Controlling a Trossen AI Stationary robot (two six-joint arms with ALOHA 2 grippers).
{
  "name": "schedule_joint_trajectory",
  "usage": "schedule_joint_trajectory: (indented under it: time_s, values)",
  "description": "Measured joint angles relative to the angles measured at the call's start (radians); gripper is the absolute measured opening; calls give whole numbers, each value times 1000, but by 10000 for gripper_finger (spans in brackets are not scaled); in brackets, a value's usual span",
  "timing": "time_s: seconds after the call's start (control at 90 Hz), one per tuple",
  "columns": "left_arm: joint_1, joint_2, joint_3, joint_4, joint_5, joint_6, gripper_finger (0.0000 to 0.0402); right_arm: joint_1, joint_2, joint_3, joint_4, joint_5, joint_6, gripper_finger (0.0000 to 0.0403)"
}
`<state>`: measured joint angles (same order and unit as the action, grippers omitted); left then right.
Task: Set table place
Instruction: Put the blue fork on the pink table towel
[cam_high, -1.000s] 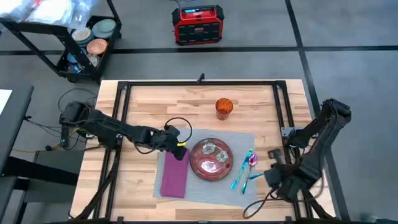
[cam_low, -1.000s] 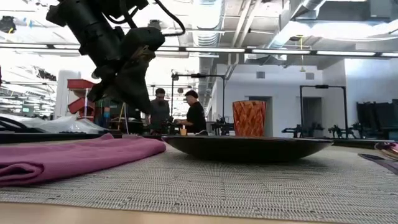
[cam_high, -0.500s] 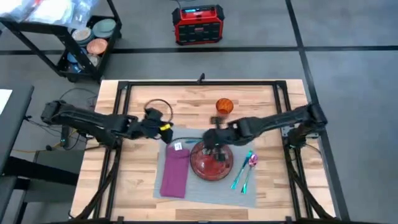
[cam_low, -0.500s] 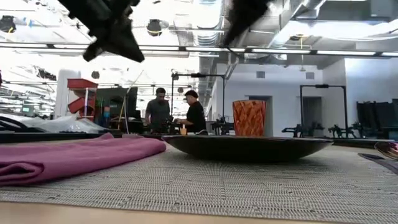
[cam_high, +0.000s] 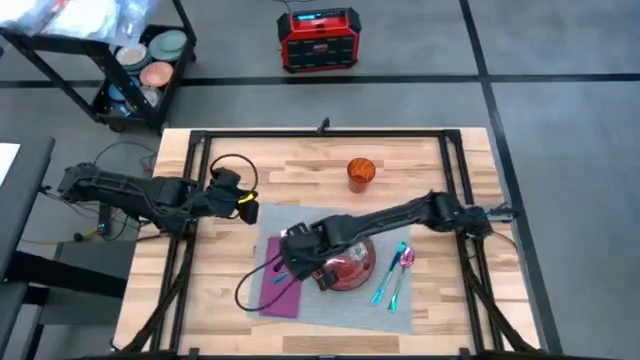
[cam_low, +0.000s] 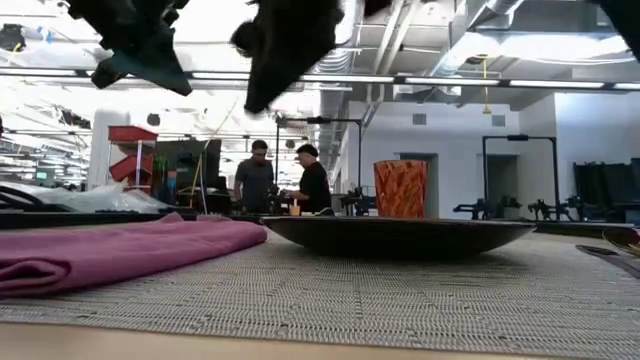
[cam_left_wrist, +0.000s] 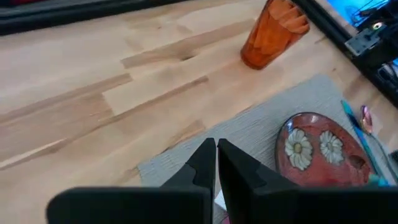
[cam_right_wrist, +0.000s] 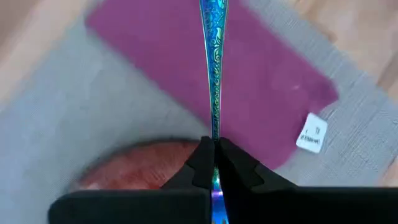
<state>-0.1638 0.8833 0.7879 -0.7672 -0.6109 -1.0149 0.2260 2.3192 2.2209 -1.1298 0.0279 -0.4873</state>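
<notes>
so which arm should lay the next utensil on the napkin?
Right. Its pincer is shut on a blue utensil, over the purple napkin. The left pincer is shut, empty, back off the grey placemat.

Red daisy-patterned plate (cam_left_wrist: 320, 149), purple napkin (cam_right_wrist: 211, 93) (white-tagged), grey place (cam_high: 330, 308).

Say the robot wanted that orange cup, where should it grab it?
Probably around the cup's middle, coming level from the side. It stands upright on bare table, alone, and widens toward the rim, so a grip there should hold. The left gripper, shut and empty, is nearer; the right gripper holds a utensil.
</notes>
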Motion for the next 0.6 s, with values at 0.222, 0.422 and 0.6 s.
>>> schedule_joint_trajectory:
  time_s: [0.222,0.422,0.6]
  values:
    - [0,6,0,-8,3,-1,0,-13,18,46,-25,186,-259,0]
    - [0,6,0,-8,3,-4,0,16,-3,47,-20,160,-591,0]
    - [0,7,0,-10,3,-29,0,65,10,46,37,124,-697,0]
